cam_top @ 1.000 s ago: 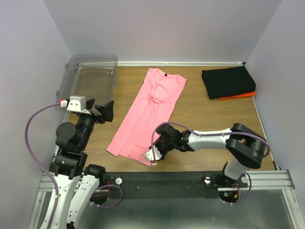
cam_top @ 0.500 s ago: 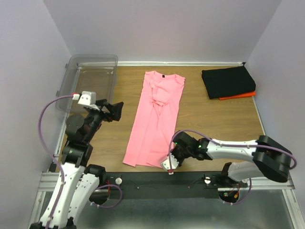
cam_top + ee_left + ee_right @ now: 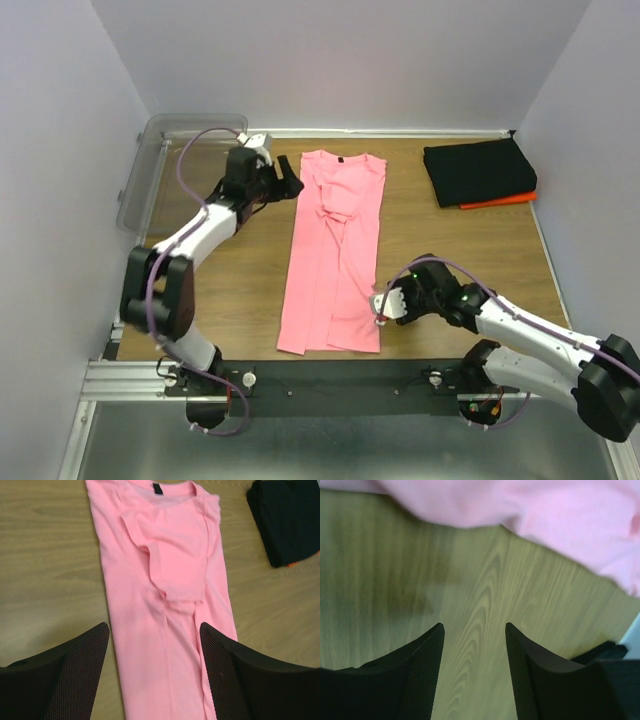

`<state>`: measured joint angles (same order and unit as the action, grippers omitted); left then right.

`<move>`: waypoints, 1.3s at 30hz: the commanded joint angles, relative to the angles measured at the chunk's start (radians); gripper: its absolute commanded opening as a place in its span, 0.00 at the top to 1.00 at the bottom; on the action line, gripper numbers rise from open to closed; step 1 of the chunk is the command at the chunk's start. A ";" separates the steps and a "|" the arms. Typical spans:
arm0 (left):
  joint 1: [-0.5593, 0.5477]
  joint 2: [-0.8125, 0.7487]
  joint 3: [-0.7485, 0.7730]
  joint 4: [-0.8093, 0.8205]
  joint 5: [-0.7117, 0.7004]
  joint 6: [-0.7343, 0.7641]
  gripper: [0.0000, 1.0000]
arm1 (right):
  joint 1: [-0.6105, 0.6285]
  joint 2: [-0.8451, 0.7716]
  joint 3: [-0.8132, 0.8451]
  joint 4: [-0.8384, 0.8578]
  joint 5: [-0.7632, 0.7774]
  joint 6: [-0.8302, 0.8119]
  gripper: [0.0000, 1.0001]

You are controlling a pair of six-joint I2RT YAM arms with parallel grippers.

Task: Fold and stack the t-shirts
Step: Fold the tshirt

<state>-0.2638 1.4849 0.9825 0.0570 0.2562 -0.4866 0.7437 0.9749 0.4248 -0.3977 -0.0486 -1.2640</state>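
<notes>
The pink t-shirt (image 3: 335, 250) lies flat as a long narrow strip, with its collar at the far end and its hem near the front edge. My left gripper (image 3: 288, 185) hovers open just left of the collar. In the left wrist view the shirt (image 3: 165, 580) runs between its open fingers (image 3: 75, 675). My right gripper (image 3: 384, 305) is open beside the shirt's lower right edge. In the right wrist view only bare wood lies between its fingertips (image 3: 432, 645), and the pink cloth (image 3: 545, 515) is just beyond them. A folded black t-shirt (image 3: 478, 170) sits on an orange one (image 3: 505, 200) at the far right.
A clear plastic bin (image 3: 190, 150) stands at the far left corner, close behind the left arm. The black stack (image 3: 290, 520) also shows at the right of the left wrist view. Walls close in the table on three sides.
The right gripper pulled the hem rightward, straightening the slanted shirt, then let go and opened. The left arm swung from the near left up to the collar.
</notes>
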 commanded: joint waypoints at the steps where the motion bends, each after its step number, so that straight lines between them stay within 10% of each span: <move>1: -0.017 0.269 0.244 -0.047 -0.101 -0.010 0.20 | -0.087 0.013 0.069 0.101 -0.048 0.272 0.34; 10: -0.020 0.707 0.694 -0.246 -0.160 0.077 0.22 | -0.555 0.590 0.586 0.263 -0.353 0.995 0.32; 21: -0.014 0.985 1.057 -0.417 -0.089 0.111 0.46 | -0.569 0.938 0.922 0.263 -0.613 1.330 0.30; 26: 0.006 1.034 1.121 -0.424 -0.052 0.095 0.98 | -0.569 1.001 0.971 0.263 -0.541 1.384 0.30; 39: 0.097 0.980 1.104 -0.341 -0.109 -0.009 1.00 | -0.570 1.237 1.206 0.254 -0.346 1.646 0.31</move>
<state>-0.1986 2.4947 2.0804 -0.3115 0.1539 -0.4660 0.1711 2.1410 1.5673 -0.1291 -0.4538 0.2970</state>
